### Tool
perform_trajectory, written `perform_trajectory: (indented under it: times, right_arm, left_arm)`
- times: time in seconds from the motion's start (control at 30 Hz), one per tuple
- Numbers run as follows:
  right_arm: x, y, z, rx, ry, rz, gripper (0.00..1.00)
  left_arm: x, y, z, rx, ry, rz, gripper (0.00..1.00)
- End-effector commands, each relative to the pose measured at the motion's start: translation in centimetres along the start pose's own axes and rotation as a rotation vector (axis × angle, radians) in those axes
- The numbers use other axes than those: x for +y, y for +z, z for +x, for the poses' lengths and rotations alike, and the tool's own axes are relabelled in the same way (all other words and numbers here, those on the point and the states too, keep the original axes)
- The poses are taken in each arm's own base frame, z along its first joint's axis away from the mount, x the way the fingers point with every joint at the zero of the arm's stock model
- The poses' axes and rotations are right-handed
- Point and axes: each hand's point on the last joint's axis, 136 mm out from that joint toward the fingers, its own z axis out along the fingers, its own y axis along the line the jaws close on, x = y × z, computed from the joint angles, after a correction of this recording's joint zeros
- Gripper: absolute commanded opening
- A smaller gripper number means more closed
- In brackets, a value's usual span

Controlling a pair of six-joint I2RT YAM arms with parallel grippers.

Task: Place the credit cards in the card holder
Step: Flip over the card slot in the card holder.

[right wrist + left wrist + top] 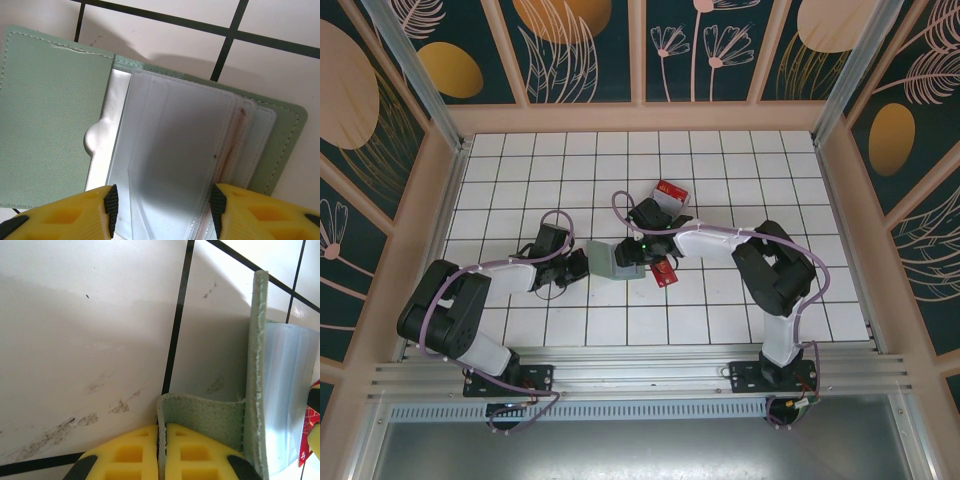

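The grey-green card holder (604,259) lies open on the tiled table between the two arms. My left gripper (161,450) is shut on the edge of its folding flap (200,415), at the holder's left side (578,266). My right gripper (162,205) is open over the holder's clear sleeves (175,150), one fingertip on each side of them and no card between. It hovers at the holder's right side (638,254). One red credit card (666,272) lies on the table just right of the holder. More red cards (670,190) sit further back.
The red cards at the back rest in a small clear tray (663,204) behind my right wrist. Wooden walls (440,200) close in the white tiled table (740,160) on the left, right and far sides.
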Motion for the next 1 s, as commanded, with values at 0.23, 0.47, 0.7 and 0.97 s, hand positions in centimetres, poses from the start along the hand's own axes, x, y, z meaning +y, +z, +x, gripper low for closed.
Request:
perform_trajectory:
  times: [0.23,0.47,0.7,0.97]
  right_arm:
    - [2.8,1.1,-1.1,0.018,-0.019,-0.085,0.55]
    - [5.3,1.8,-1.9,0.031,-0.013,-0.229,0.55]
    - [7.5,0.6,-2.4,0.021,-0.026,-0.315,0.55]
    - [9.3,-0.1,-2.2,0.038,-0.053,-0.359,0.55]
  left_arm:
    - [2.4,2.0,2.1,0.050,-0.021,-0.058,0.00]
    - [2.2,2.1,1.9,0.051,-0.017,-0.052,0.00]
    - [2.3,2.1,2.0,0.054,-0.016,-0.057,0.00]
    - [1.8,2.2,1.6,0.050,-0.011,-0.050,0.00]
